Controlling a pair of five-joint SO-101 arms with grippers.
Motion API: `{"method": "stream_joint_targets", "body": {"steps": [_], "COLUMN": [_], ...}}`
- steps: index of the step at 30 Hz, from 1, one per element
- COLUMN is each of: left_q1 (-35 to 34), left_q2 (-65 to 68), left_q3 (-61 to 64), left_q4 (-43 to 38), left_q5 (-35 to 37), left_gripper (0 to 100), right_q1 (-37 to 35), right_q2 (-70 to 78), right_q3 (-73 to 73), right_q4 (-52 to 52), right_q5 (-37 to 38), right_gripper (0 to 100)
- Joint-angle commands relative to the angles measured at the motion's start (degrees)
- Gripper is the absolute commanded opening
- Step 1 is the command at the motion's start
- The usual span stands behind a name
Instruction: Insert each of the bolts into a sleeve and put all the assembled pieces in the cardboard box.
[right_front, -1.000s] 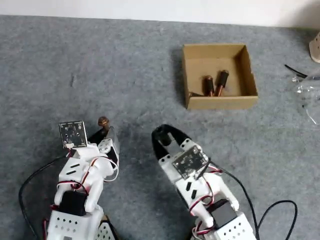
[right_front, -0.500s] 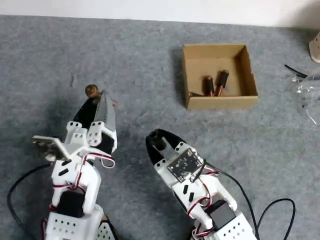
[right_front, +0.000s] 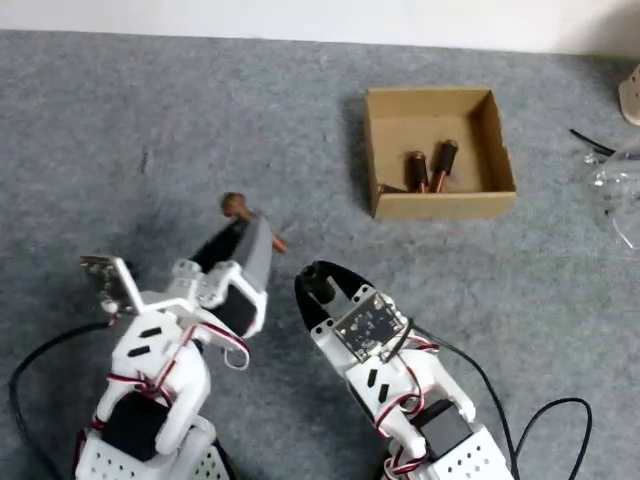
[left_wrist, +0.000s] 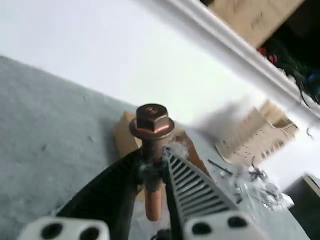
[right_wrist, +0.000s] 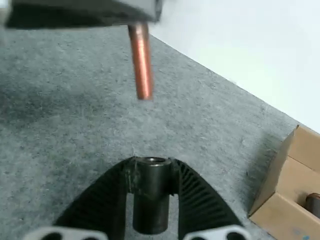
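The bolt (left_wrist: 151, 125) is coppery metal, smooth with a faint gloss. The sleeve (right_wrist: 150, 200) looks like dark, matt metal with a smooth rim. The right gripper (right_wrist: 151, 167) has ribbed, matt black plastic fingers. The arm shells (right_front: 150, 350) are smooth white plastic. The cardboard box (right_front: 440, 205) is plain matt brown board. The table (right_front: 120, 120) is covered in rough grey carpet.

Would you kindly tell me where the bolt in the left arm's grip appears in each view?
High view: bolt in the left pincer, down-left of the cardboard box.
Left wrist view: bolt clamped, box behind.
Right wrist view: its shaft above the sleeve, box beyond.
Shared landmark: the box.
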Motion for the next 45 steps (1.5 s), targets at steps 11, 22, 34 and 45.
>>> {"method": "stream_joint_targets", "body": {"steps": [11, 22, 34, 45], "left_q1": [3.38, 6.2, 10.59, 12.0], "left_q2": [-1.1, -1.1, -1.01, -0.92], "left_q3": [7.96, 7.96, 9.71, 12.18], "left_q4": [-3.25, -12.48, -5.89, -3.87], "left_q5": [0.62, 0.62, 0.44, 0.35], "left_gripper": [1, 1, 1, 1], "right_q1": [1.54, 1.54, 1.89, 1.89], "right_q2": [-1.27, -0.92, -1.1, -0.92], "right_q3": [6.46, 6.29, 6.64, 6.64], "right_q4": [0.31, 0.31, 0.31, 0.31], "right_q5": [-0.26, -0.26, -0.18, -0.18], "right_gripper": [0.5, 0.5, 0.5, 0.5]}}
